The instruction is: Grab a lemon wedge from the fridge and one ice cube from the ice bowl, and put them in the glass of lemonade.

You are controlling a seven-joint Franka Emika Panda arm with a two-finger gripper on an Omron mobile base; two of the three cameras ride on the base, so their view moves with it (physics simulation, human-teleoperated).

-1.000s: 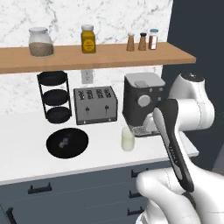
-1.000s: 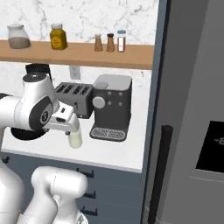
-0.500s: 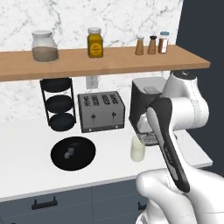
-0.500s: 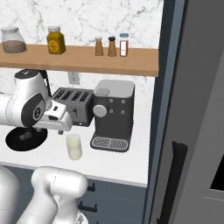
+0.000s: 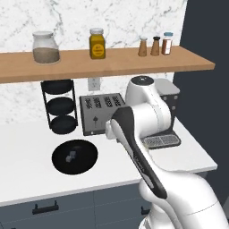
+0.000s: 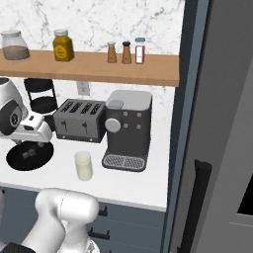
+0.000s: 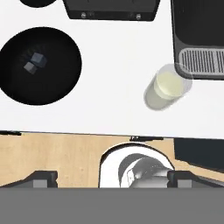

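Gripper (image 7: 112,176) spread wide and empty as I've rolled the base closer; it looks down on the ice bowl (image 7: 65,83) and glass of lemonade (image 7: 166,89) on the bench (image 7: 113,65). Nothing's collected yet, I reckon.

The whole scene has shifted as the base drove nearer the table (image 5: 27,147); the arm (image 5: 134,147) has swung left, hiding the glass of lemonade (image 6: 83,165).

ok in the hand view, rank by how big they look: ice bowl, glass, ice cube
1. ice bowl, by far the broadest
2. glass, a fraction of the bowl's width
3. ice cube, tiny; two lie in the bowl, alike in size
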